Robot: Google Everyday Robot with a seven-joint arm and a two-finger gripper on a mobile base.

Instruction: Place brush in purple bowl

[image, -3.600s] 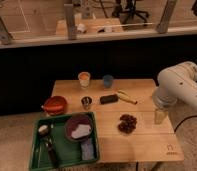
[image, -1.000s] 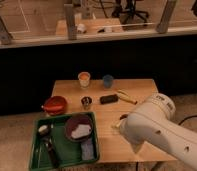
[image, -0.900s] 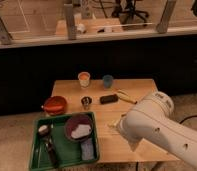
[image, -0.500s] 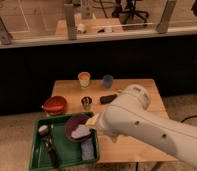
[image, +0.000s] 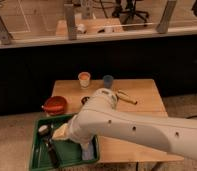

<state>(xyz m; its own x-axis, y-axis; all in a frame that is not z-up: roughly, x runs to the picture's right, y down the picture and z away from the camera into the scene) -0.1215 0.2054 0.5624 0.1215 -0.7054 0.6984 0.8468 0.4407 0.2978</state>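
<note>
Nearest you, the white arm [image: 137, 132] sweeps in from the right across the front of the table [image: 148, 90] and ends over the green tray [image: 36, 159] at the front left corner. It covers most of the tray's right half. A pale blue pad [image: 89, 150] pokes out from under it.

The brush [image: 48, 146] lies free on the tray floor along the left side. Its long axis runs near to far: the black handle points toward the front wall, leaning a little right, and the whitish head sits at the far end.

The end effector [image: 61, 132] shows as a tan tip at the arm's end, just to the right of the brush head as you view it and apart from it. Its fingers stand apart with nothing between them that you can see.

So your move probably turns on this: the brush is just to the left, and its handle runs toward you, so you would want the fingers to close across the handle, not along it.

The purple bowl does not show. It may be hidden under the arm, so find it before you carry anything.

Farther back stand a red bowl [image: 54, 105] beside the tray, a banana [image: 126, 97], then an orange cup [image: 84, 78] and a blue cup [image: 108, 80].
</note>
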